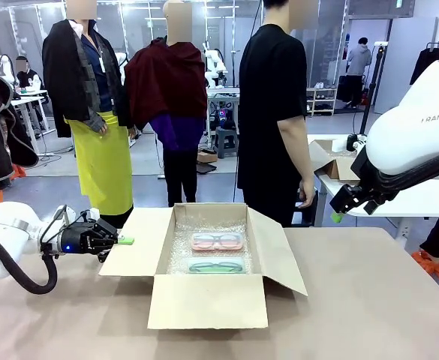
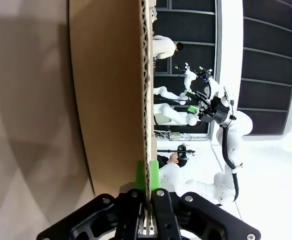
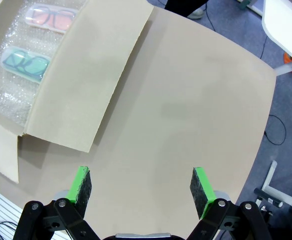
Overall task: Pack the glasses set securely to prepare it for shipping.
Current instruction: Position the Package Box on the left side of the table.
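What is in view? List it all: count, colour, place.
box: one, brown cardboard, flaps open, mid-table
bubble wrap: one sheet, clear, lining the box
pink pack: one, pink-red frames, in the box, far side
teal pack: one, teal frames, in the box, near side
table: one, tan, under the box
people: several, one in a black top, beyond the table
left gripper: black, green pads, shut on the left flap
right gripper: black, green pads, open, raised at the right

pink-red pack (image 1: 217, 241) | teal pack (image 1: 216, 266) | flat, side-by-side in box
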Robot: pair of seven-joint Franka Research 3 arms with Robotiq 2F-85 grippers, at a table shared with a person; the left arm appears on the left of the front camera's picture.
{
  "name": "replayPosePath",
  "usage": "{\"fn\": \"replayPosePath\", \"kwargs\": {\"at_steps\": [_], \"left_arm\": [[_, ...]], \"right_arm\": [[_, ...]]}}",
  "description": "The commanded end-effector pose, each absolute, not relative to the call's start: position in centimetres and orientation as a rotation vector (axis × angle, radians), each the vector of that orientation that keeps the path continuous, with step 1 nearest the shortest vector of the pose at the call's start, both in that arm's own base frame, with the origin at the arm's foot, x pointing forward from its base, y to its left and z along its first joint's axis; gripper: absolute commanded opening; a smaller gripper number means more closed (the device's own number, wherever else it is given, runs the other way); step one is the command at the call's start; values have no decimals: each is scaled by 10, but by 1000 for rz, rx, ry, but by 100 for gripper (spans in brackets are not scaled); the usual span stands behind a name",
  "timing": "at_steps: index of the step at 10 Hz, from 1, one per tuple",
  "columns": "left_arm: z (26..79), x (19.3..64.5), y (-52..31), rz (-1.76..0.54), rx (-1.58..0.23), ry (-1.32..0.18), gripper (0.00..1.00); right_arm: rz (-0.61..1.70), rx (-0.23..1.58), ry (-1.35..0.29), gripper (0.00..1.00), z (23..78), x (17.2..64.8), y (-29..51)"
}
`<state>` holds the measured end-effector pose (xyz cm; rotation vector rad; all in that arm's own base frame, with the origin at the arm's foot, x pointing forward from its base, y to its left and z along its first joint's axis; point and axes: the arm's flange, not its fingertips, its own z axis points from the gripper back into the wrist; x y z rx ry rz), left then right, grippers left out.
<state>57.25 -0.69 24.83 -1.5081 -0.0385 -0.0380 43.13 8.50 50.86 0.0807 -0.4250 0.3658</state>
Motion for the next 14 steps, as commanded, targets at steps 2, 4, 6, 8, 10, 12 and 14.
{"fn": "replayPosePath", "kwargs": {"at_steps": [2,4,6,8,10,12,14], "left_arm": [[248,572,-8,-29,-1507,-31,0],[248,572,-8,-29,-1507,-31,0],[248,573,-7,-37,-1508,-38,3],[256,569,25,-105,-1487,-36,3],[257,568,70,-89,-1460,-36,3],[264,565,116,-46,-1444,-66,3],[275,559,169,-50,-1447,-50,3]], "right_arm": [[388,80,-433,100,510,432,84],[388,80,-433,100,510,432,84],[388,80,-433,100,510,432,84],[388,80,-433,100,510,432,84],[388,80,-433,100,510,432,84],[388,80,-433,100,510,432,84],[388,80,-433,100,510,432,84]]}}
